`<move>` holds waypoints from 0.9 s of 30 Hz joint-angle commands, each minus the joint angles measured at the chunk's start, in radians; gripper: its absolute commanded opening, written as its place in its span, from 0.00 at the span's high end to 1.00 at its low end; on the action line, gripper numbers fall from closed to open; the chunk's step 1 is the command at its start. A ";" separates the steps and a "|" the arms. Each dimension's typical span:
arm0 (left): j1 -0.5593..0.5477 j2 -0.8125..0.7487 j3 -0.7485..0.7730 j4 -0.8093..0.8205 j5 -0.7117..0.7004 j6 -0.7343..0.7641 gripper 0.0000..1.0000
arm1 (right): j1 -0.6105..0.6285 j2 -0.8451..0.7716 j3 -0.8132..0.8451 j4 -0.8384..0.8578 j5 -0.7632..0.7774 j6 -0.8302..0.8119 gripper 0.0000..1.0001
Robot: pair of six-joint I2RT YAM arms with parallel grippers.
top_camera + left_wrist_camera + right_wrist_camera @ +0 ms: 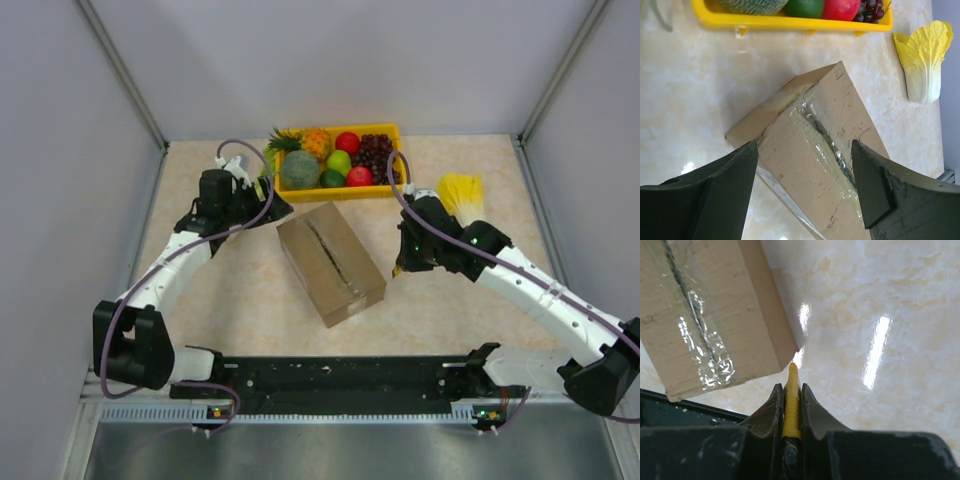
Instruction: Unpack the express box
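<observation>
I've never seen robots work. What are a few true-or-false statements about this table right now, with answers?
1. The express box has clear tape along its top seam. True.
2. The right gripper is empty. False: it is shut on a slim yellow tool.
3. The left gripper is open and holds nothing. True.
4. The cabbage lies inside the yellow tray. False: it lies on the table, off the tray's right end.

- The express box [330, 262] lies mid-way across the table [230, 300].
- The fruit tray [338, 194] sits at its 12 o'clock.
- The napa cabbage [462, 190] lies at its 2 o'clock.
- The left gripper [804, 146] hangs at 10 o'clock.
- The right gripper [790, 388], with a pointed tool [791, 412] in it, is at 3 o'clock.
</observation>
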 commanded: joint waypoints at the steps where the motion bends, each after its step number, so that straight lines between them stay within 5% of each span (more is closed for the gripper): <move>1: 0.003 0.105 0.072 0.097 0.082 0.141 0.19 | -0.008 -0.038 -0.070 -0.079 -0.047 0.024 1.00; 10: 0.001 0.297 0.120 0.159 0.277 0.100 0.16 | -0.008 -0.033 -0.157 0.001 -0.214 0.035 1.00; 17: 0.003 0.312 0.038 0.240 0.256 0.006 0.19 | -0.008 0.089 -0.147 0.118 -0.261 0.009 1.00; 27: 0.004 0.173 -0.132 0.154 0.083 -0.001 0.42 | -0.057 0.202 -0.065 0.188 -0.204 -0.029 1.00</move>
